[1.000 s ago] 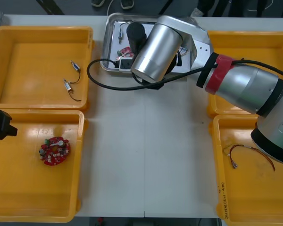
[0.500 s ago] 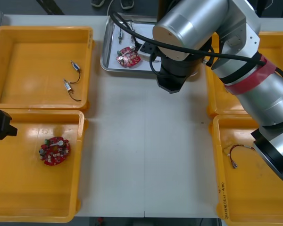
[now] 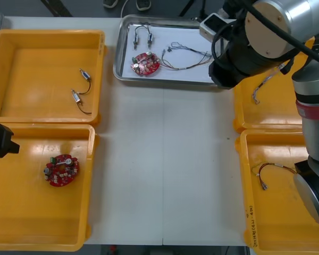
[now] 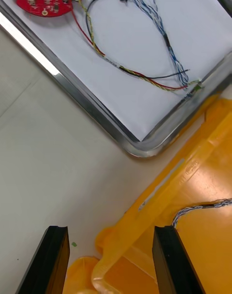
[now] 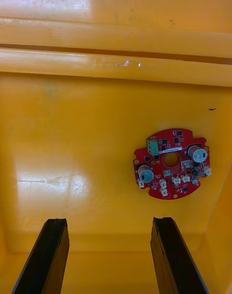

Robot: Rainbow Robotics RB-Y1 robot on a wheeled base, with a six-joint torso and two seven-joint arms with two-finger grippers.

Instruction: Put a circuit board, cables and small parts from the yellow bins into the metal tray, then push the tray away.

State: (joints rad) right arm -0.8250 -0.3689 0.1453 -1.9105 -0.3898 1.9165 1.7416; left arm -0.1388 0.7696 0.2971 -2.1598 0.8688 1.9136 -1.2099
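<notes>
On the far middle of the tabletop (image 3: 165, 159), the metal tray (image 3: 118, 56), white inside, holds a red circuit board (image 3: 145, 63), two small metal parts (image 3: 142, 36) and a loose tangle of cables (image 3: 189, 57): blue and white, black, red and yellow. Its far right corner is hidden under the right arm (image 3: 276, 32). The right gripper (image 4: 112, 262) hangs just off the tray's near right corner, over the rims of the right yellow bins (image 3: 271, 114), its fingers apart with nothing held. A blue and white cable (image 3: 265, 84) in the far right bin is partly covered by the arm. Handwriting (image 3: 250, 226) on the rim of the near right bin (image 3: 287, 223) is too small to read. The left gripper (image 5: 110, 257), fingers apart, hovers to the left of a second board (image 5: 171, 163) in the near left bin (image 3: 21, 223).
</notes>
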